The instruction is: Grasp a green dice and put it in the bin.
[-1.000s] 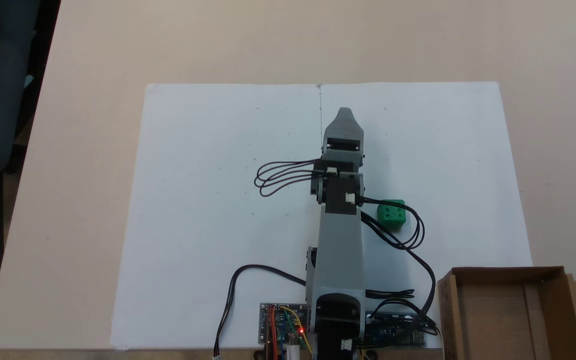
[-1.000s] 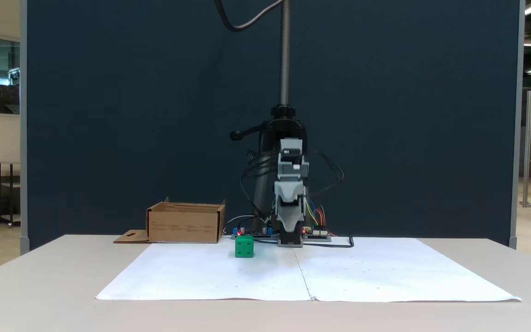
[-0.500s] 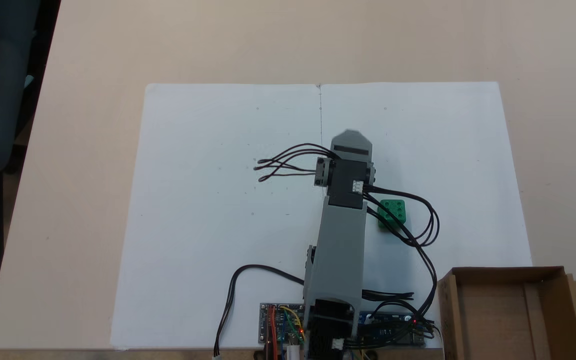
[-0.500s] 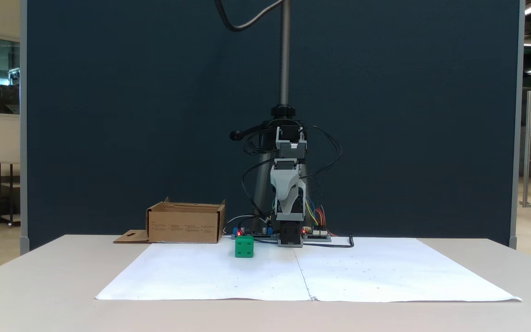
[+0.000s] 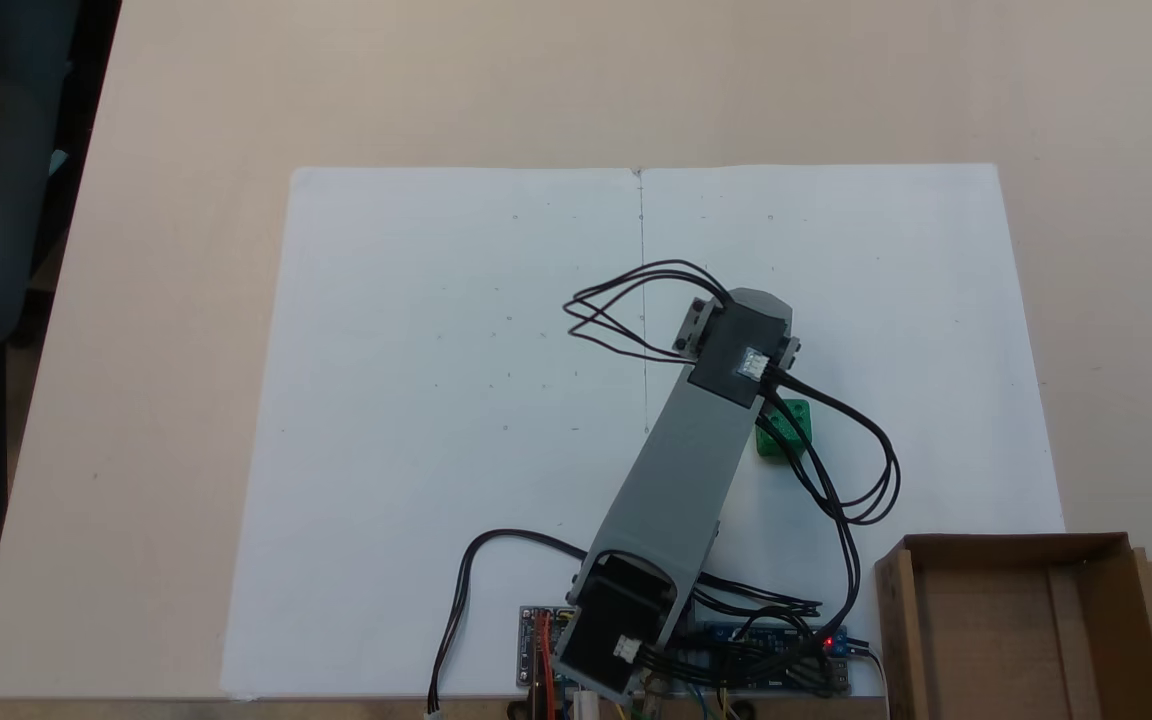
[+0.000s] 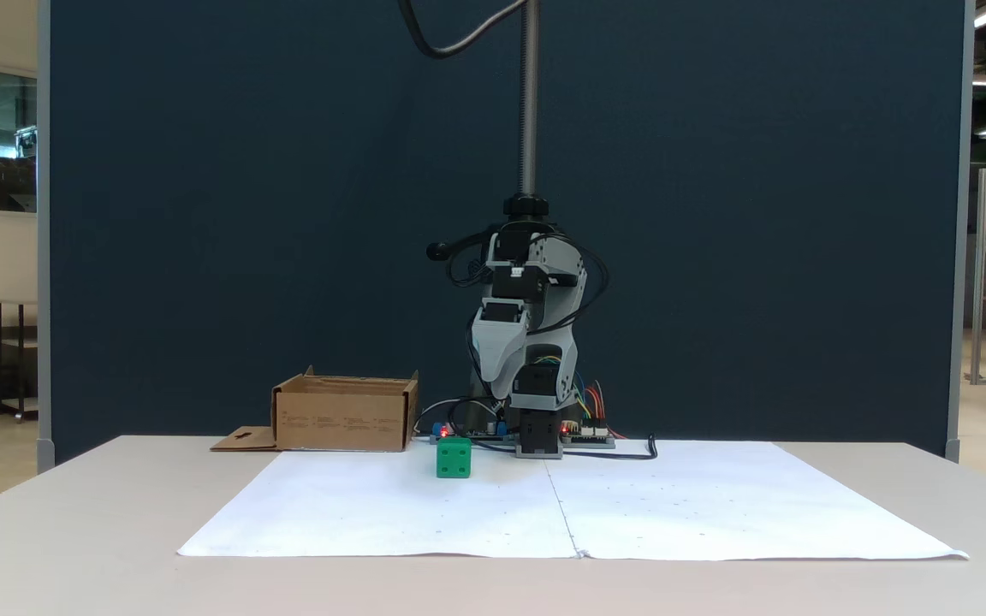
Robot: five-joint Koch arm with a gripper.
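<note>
The green dice [image 5: 789, 432] rests on the white paper, partly covered by the arm and its black cables in a fixed view from above. Seen from the front, the green dice [image 6: 454, 457] stands free on the paper. The gripper [image 6: 500, 392] hangs pointing down, raised well above the table, up and to the right of the dice. Only one grey jaw shows, so its state is unclear. From above, the wrist [image 5: 744, 345] sits just beyond the dice. The bin [image 5: 1016, 625] is an open cardboard box at the lower right; from the front the bin [image 6: 345, 414] stands left of the arm's base.
White paper sheets [image 5: 416, 400] cover the middle of the beige table [image 5: 576, 80]. Circuit boards and wires [image 5: 756, 665] lie at the arm's base. A black cable [image 5: 461, 610] loops out to the left. A dark panel [image 6: 202, 214] stands behind the table.
The arm has swung toward the dice, right in the view from above and left in the front view. The gripper has folded down under the wrist. The dice has not moved.
</note>
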